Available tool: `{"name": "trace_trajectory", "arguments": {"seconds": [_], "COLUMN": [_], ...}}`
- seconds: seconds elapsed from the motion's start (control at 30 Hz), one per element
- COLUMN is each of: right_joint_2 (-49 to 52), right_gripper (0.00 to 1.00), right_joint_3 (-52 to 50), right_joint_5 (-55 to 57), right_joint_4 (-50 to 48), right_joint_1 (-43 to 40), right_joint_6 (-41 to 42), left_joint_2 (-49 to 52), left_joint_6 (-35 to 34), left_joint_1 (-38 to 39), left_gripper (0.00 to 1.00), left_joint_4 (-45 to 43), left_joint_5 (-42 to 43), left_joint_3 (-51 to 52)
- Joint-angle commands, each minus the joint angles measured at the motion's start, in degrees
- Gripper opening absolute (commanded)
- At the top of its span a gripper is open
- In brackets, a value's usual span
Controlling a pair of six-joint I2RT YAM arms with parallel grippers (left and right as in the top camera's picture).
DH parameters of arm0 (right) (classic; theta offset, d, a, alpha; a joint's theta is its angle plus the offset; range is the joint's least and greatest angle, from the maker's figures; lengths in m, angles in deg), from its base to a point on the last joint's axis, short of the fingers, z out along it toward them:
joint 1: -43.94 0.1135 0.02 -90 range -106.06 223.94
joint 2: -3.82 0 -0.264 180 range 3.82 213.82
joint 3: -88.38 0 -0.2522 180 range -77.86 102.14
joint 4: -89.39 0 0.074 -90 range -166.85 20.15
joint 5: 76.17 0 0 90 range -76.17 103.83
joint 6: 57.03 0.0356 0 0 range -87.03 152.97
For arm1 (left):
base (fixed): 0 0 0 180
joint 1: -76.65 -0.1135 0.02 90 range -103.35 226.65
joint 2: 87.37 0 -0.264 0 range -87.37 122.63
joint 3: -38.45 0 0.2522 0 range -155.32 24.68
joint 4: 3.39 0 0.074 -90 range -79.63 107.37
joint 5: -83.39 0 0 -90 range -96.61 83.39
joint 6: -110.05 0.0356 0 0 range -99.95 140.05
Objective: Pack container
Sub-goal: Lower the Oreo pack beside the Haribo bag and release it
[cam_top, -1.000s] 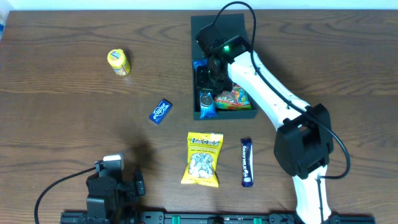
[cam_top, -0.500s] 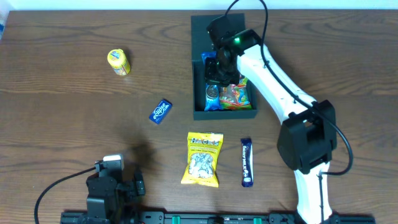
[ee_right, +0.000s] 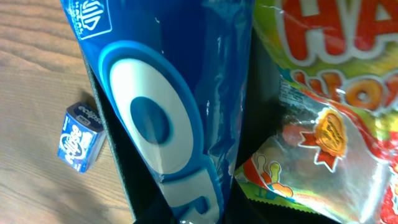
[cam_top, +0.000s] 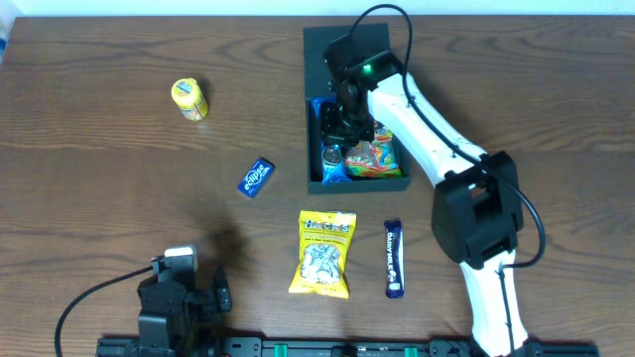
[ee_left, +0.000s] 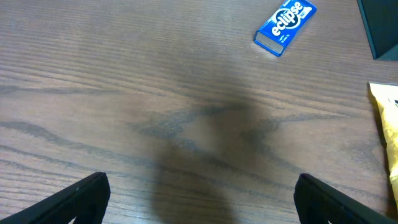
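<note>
Over the last second the right arm (cam_top: 422, 124) swung from the left side of the container (cam_top: 359, 182) toward its middle and back, and the blue packet (ee_right: 168, 118) shifted with it. That packet now stands against the left wall, touching the gummy bag (ee_right: 323, 130), so it looks about seated. I cannot tell whether the right fingers grip it. The container sits near the table's far edge, right of centre. The left fingers (ee_left: 81, 198) are spread wide and empty near the front edge, and the Eclipse gum box (ee_left: 285, 27) is still unpacked
</note>
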Motion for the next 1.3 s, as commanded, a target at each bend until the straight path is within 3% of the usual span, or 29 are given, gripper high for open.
{"name": "trace_trajectory", "arguments": {"seconds": [0.0,0.33,0.57,1.13,1.27], "right_joint_2": [0.9,1.86,1.92,2.56,2.56], "right_gripper": [0.01,0.01,0.01,0.01,0.2], "right_joint_3": [1.09,1.09,1.09,0.98,0.98], "right_joint_5": [-1.11,-3.02,-3.02,-2.95,-1.84], "right_joint_4": [0.04,-1.46,-2.78,-2.73,-2.73], "right_joint_1": [1.36,1.79,1.57,1.16,1.16], "right_joint_6": [-2.38,-4.11,0.13,1.2,1.2], "left_joint_2": [-0.37,-0.37,-0.37,-0.37,-0.37], "left_joint_6": [-1.11,-1.11,-1.11,-1.11,-1.14], "left_joint_1": [-0.39,-0.39,-0.39,-0.39,-0.39], "left_gripper": [0.95,0.96,0.96,0.96,0.96], "left_joint_4": [2.58,2.58,2.58,2.58,2.58], "left_joint_5": [-0.13,-0.13,-0.13,-0.13,-0.13], "left_joint_3": [1.62,1.62,1.62,1.62,1.62]}}
